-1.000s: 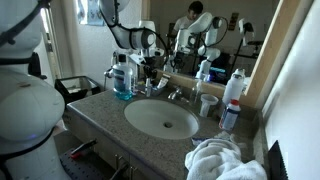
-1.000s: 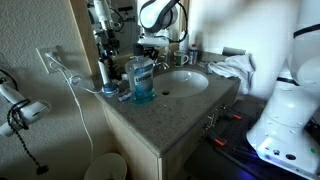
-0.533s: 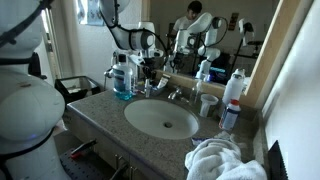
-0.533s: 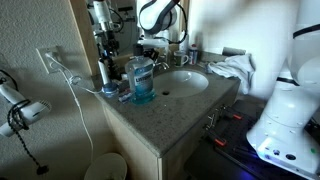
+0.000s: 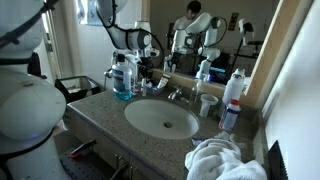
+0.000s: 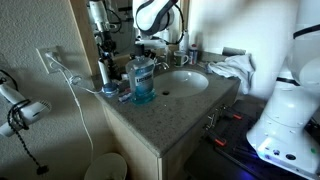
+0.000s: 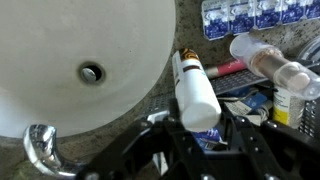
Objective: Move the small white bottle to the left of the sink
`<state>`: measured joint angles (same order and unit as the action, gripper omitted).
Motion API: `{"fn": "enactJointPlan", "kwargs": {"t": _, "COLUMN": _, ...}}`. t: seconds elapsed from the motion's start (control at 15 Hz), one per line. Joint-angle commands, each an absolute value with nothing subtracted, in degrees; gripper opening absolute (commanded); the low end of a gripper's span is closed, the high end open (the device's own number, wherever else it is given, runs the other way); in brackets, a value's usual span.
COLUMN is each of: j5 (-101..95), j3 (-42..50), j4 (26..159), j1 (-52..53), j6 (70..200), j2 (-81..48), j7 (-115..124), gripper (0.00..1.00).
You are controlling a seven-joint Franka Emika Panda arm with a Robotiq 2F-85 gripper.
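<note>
Around the sink, a speckled grey-brown stone surface carries everything, and the oval white sink sunk into it is bare, so nothing blocks a move across it. On the far side of the sink from the arm lies a crumpled white towel, well apart from the work. The white robot arm reaches down at the back corner of the sink, near a tall clear bottle of blue liquid that stands just beside the rim.

From the wrist, the black hand is clamped on the small white bottle, its fingers pressing the sides of the wider end, likely because that end offers the straightest walls to grip. The bottle points away from the wrist, its dark and orange print at the far end, over the surface just beside the sink's rim. Whether it is lifted clear or resting on the surface I cannot tell.

Next to the sink on that same side lies clutter: a clear tube-like bottle on its side among smaller items, so a free spot must be chosen with care. The curved chrome faucet sits at the sink's rim, apart from the bottle.
</note>
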<state>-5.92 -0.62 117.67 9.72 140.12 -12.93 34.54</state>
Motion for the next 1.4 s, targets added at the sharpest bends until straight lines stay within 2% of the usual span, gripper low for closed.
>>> {"fn": "enactJointPlan", "kwargs": {"t": 0.0, "j5": -6.32, "j3": -0.97, "j4": 116.27, "j1": 10.49, "j6": 138.93, "j2": -13.69, "j7": 36.04, "gripper": 0.13}}
{"fn": "enactJointPlan", "kwargs": {"t": 0.27, "j5": -6.6, "j3": -0.86, "j4": 116.01, "j1": 11.07, "j6": 138.73, "j2": -14.03, "j7": 36.25, "gripper": 0.13}}
{"fn": "enactJointPlan", "kwargs": {"t": 0.33, "j5": -6.7, "j3": -0.83, "j4": 116.06, "j1": 11.15, "j6": 138.81, "j2": -13.99, "j7": 36.31, "gripper": 0.29}}
{"fn": "enactJointPlan", "kwargs": {"t": 0.4, "j5": -6.83, "j3": -0.78, "j4": 116.06, "j1": 11.22, "j6": 138.77, "j2": -13.98, "j7": 36.43, "gripper": 0.63}}
{"fn": "enactJointPlan", "kwargs": {"t": 0.47, "j5": -6.81, "j3": -0.78, "j4": 116.03, "j1": 11.24, "j6": 138.69, "j2": -13.98, "j7": 36.46, "gripper": 0.64}}
{"fn": "enactJointPlan", "kwargs": {"t": 0.8, "j5": -7.08, "j3": -0.76, "j4": 115.91, "j1": 11.4, "j6": 138.49, "j2": -13.85, "j7": 37.11, "gripper": 0.98}}
{"fn": "enactJointPlan", "kwargs": {"t": 1.33, "j5": -6.69, "j3": -0.53, "j4": 114.07, "j1": 11.14, "j6": 137.4, "j2": -13.35, "j7": 37.71, "gripper": 1.0}}
